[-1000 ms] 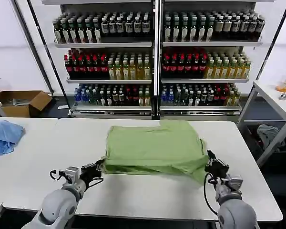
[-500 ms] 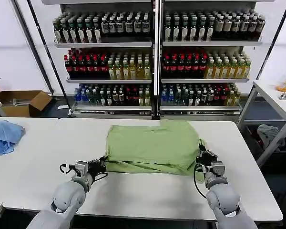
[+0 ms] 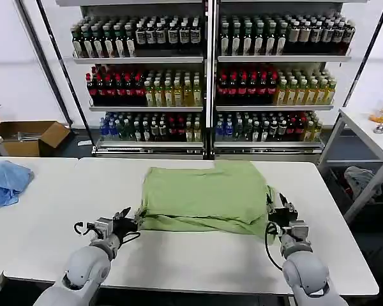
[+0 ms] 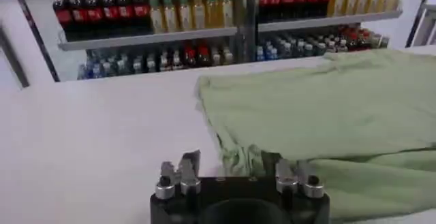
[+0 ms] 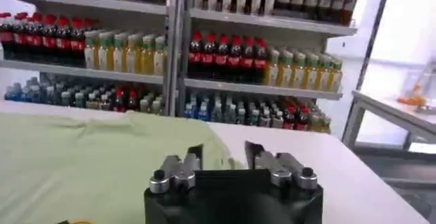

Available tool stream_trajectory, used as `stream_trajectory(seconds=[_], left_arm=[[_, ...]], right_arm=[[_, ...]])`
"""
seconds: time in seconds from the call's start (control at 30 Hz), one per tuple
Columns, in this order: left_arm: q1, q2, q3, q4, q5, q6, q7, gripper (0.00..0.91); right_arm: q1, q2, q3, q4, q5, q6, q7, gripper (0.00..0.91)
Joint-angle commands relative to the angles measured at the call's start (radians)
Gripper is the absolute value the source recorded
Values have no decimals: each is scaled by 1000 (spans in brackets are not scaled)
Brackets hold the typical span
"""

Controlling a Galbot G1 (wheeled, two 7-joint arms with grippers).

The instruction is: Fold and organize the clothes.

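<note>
Behind my counter [image 3: 45,236] stand tall shelves of bottled drinks [image 3: 207,76], and on the white top lies the light green shirt [image 3: 207,194], folded over into a rough rectangle near the middle with its near edge bunched and doubled. I have the left gripper [image 3: 129,218] just beside the shirt's near left corner and the right gripper [image 3: 279,205] at the near right corner, both low over the counter and pointing away from me toward the shelves. In the left wrist view the left gripper's fingers [image 4: 191,163] stand apart with nothing between them, the rumpled hem lying just ahead; the right gripper's fingers [image 5: 195,154] are likewise spread and empty, with green cloth beneath and ahead of them. My guess is that the step in hand is taking the near edge at both corners for another fold — to do it well I would want each pair of fingers to close on the whole stack of layers at the corner, not just the top ply, and lift both sides evenly so the fold stays square. Both forearms reach in low from the near edge, roughly mirrored. A crumpled light blue cloth [image 3: 6,182] lies well apart on the far left.
</note>
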Motion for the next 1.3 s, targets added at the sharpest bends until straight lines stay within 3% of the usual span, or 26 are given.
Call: stream_trajectory(seconds=[0.03,0.47,0.5,0.53,0.6,0.63,0.67,0.77,0.83,1.3], left_arm=[[71,3,-22,-65,-1,-9,-1,907],[49,-32,9,-15,-1,-11,-3,907],[49,-35,12,-12,0,-11,-4,907],[49,-38,13,-9,3,-11,-5,746],[49,-42,16,-6,7,-11,-7,514],[49,-43,16,-4,7,-11,-8,282],[49,-44,17,-3,8,-11,-9,232],[47,-45,16,4,8,-14,-11,111],[47,-44,16,7,7,-14,-11,81],[35,-53,18,29,-14,-12,-3,50]], right_arm=[[-154,4,63,121,2,1,-3,907],[-227,49,35,84,77,-29,7,907],[-223,52,27,82,77,-31,6,836],[-219,54,21,80,77,-32,5,595],[-205,57,8,75,77,-32,3,292],[-197,57,-1,68,76,-30,2,40],[-195,57,-4,66,76,-30,2,0],[-167,60,-30,38,77,-26,0,0],[-153,61,-42,23,78,-28,-1,0],[-105,37,-58,-59,123,-26,-4,0]])
